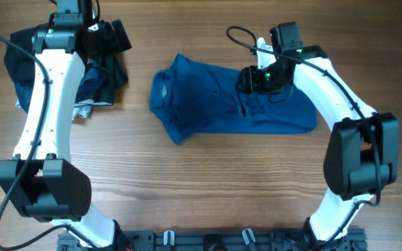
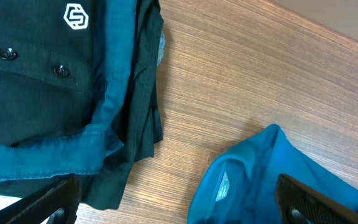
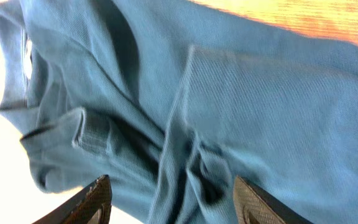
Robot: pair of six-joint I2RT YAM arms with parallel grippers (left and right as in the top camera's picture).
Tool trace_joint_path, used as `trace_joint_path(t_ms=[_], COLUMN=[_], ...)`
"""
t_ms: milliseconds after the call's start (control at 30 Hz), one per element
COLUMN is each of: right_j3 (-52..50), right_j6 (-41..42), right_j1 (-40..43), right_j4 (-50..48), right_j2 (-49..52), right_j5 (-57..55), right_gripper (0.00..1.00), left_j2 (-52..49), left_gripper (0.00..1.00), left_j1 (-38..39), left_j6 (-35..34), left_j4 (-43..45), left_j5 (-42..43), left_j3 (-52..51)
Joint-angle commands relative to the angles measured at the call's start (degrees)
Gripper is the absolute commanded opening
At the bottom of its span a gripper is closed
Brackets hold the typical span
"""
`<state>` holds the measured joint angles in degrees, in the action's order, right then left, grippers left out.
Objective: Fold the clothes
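R tool [image 3: 176, 200] released, fingers spread just over the blue polo shirt [image 1: 208, 104], nothing pinched. Shirt lies rumpled mid-desk [image 1: 208, 188], collar toward L arm's side; neck tag [image 2: 222, 186] too small to read. L tool [image 2: 179, 205] wide open above black garment [image 2: 23, 68] w/ white hexagon S-like logo [image 2: 76, 17], two dark buttons below it.

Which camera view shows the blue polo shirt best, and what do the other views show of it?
The overhead view: it shows nearly the whole blue polo shirt, from collar to hem. The left wrist view shows only its collar end; the right wrist view shows only a close, creased part.
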<state>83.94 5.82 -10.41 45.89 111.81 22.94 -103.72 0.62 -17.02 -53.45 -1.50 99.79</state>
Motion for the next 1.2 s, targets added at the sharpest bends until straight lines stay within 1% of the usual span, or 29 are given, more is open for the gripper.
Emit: trace_joint_path(t_ms=[0, 100, 133, 167, 233, 267, 333, 367, 467, 567, 633, 700, 767, 800, 967, 1000, 1033, 1167], right_j3=[1.5, 1.4, 1.4, 0.7, -0.5, -2.0, -4.9, -6.5, -11.3, -14.1, -14.3, -14.3, -14.2, -13.9, -5.7, -4.7, -4.3, -5.0], right_j6=[-2.8, -1.4, -0.9, -1.0, -0.9, -0.9, -0.7, -0.5, 0.6, 0.3, -1.0, -1.2, -1.3, -1.4, -1.4, -1.3, -1.3, 0.8], right_j1=[2.4, 4.2, 4.5, 4.7, 4.5, 4.1, 3.7, 3.5, 3.0, 2.3, 1.0, 0.3, 0.3, 0.3, 0.3, 0.3, 0.3, 0.3], right_j4=[2.3, 5.2, 5.9, 5.8, 5.6, 4.5, 1.3, -0.5, -5.0, -5.5, -3.4, -1.5, -1.3, -1.4, 1.2, 0.3, -1.9, -6.3], right_j2=[-2.8, -3.3, -3.3, -3.3, -3.3, -3.3, -3.2, -3.2, -3.2, -3.2, -3.2, -3.2, -3.3, -3.3, -6.6, -7.7, -8.9, -7.8], right_j5=[-0.2, -3.8, -5.0, -6.3, -9.9, -10.8, -10.8, -10.7, -10.1, -2.6, 3.4, 2.8, -0.7, -0.7, -0.5, -0.5, -0.7, -5.4], right_gripper=[0.63, 0.63, 0.60, 0.56, 0.41, 0.37, 0.21, 0.17, 0.12, 0.11, 0.11, 0.15, 0.15, 0.15, 0.14, 0.14, 0.16, 0.15], left_j2=[-0.7, -0.7, -0.7, -0.7, -0.7, -0.7, -0.7, -0.7, -0.7, -0.7, -0.7, -0.7, -0.7, -0.7, -0.7, -0.7, -0.7, -0.7], left_gripper=[1.00, 1.00, 1.00, 1.00, 1.00, 1.00, 1.00, 1.00, 1.00, 1.00, 1.00, 1.00, 1.00, 1.00, 1.00, 1.00, 1.00, 1.00], left_j1=[-0.3, -0.3, -0.3, -0.3, -0.3, -0.3, -0.3, -0.3, -0.3, -0.3, -0.3, -0.3, -0.3, -0.3, -0.3, -0.3, -0.3, -0.3], left_j6=[0.1, 0.1, 0.1, 0.1, 0.1, 0.1, 0.1, 0.1, 0.1, 0.1, 0.1, 0.1, 0.1, 0.1, 0.1, 0.1, 0.1, 0.1], left_j4=[0.0, 0.0, 0.0, 0.0, 0.0, 0.0, 0.0, 0.0, 0.0, 0.0, 0.0, -0.1, -0.2, -0.2, -0.2, -0.2, -0.2, -0.2], left_j5=[-0.5, -0.6, -0.6, -0.5, -0.5, -0.5, -0.5, -0.5, -0.5, -0.5, -0.5, -0.5, -0.5, -0.5, -0.5, -0.5, -0.5, -0.5], left_j3=[-0.6, -0.6, -0.6, -0.6, -0.6, -0.6, -0.6, -0.6, -0.6, -0.6, -0.6, -0.6, -0.6, -0.6, -0.6, -0.6, -0.6, -0.6])
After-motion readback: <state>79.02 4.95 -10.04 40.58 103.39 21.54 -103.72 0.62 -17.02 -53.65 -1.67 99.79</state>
